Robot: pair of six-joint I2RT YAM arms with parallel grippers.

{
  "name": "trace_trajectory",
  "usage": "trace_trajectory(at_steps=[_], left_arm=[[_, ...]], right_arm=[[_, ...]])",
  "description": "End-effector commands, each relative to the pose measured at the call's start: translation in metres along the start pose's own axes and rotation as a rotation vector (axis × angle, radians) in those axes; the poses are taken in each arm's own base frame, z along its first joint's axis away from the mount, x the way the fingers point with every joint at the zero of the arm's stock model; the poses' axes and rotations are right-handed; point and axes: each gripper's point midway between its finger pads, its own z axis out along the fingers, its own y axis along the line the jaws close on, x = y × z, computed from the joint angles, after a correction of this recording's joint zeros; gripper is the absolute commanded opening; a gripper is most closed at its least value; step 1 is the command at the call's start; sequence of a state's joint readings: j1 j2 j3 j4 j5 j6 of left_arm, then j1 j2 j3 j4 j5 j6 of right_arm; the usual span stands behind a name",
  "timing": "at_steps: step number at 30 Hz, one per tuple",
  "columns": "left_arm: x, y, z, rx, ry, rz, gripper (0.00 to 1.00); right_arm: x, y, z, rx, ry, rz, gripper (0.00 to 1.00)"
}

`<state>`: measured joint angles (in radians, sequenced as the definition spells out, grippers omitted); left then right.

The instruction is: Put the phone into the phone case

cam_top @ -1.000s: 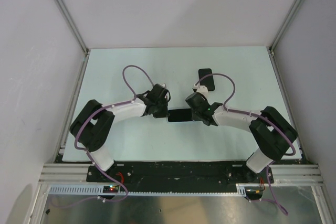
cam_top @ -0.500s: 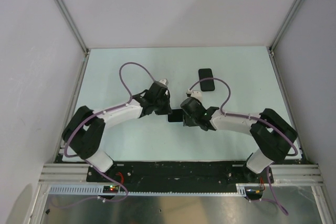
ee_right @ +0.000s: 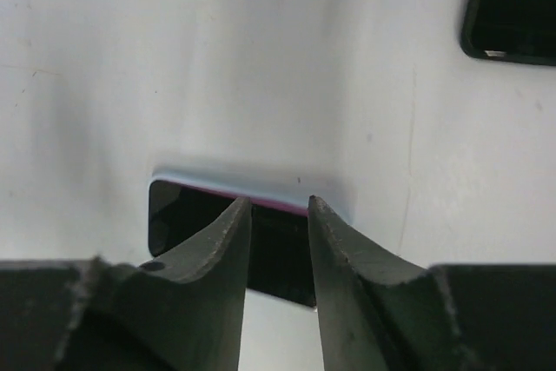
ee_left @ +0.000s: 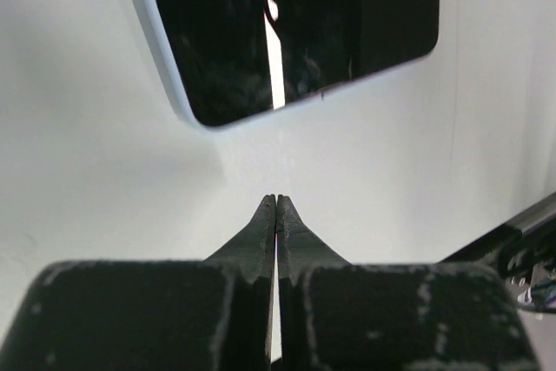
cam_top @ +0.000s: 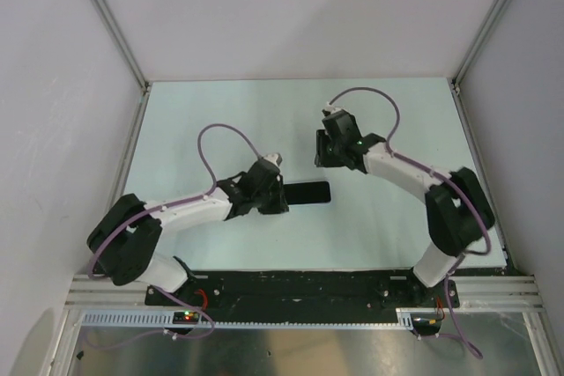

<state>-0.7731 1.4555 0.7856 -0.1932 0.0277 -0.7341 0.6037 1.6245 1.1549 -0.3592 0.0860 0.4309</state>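
Observation:
The phone (cam_top: 310, 192) is a glossy black slab lying flat at mid-table. In the left wrist view it (ee_left: 295, 32) shows a pale rim and lies just ahead of my fingertips. My left gripper (cam_top: 278, 197) (ee_left: 276, 202) is shut and empty, right beside the phone's left end. The phone case (ee_right: 182, 215) is a duller black piece on the table near my right gripper (ee_right: 278, 204). That gripper is slightly open, with both fingers short of the case. In the top view my right gripper (cam_top: 328, 154) hides the case. The phone also shows low in the right wrist view.
The pale green table mat (cam_top: 220, 121) is walled by white panels on the left, back and right. A metal rail (cam_top: 300, 283) runs along the near edge by the arm bases. Purple cables loop above both wrists.
My right gripper has left the phone and swung toward the far side of the table, near the case. My left arm has risen a little and its gripper has backed just off the phone's left end, leaving the phone uncovered.

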Motion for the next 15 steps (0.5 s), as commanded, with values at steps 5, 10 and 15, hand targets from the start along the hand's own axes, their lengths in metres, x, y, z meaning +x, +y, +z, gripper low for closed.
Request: trace_trajectory(at_steps=[5, 10, 15], left_arm=[[0.023, -0.020, 0.009, 0.059, -0.009, -0.077, 0.00], [0.024, -0.015, 0.022, 0.026, -0.003, -0.088, 0.00], [0.019, -0.003, 0.040, -0.034, -0.002, -0.105, 0.00]], right_arm=[[0.011, 0.006, 0.059, -0.055, 0.135, -0.082, 0.30], [0.029, -0.004, 0.072, -0.029, 0.196, -0.086, 0.28], [0.054, -0.011, 0.071, -0.014, 0.254, -0.067, 0.25]])
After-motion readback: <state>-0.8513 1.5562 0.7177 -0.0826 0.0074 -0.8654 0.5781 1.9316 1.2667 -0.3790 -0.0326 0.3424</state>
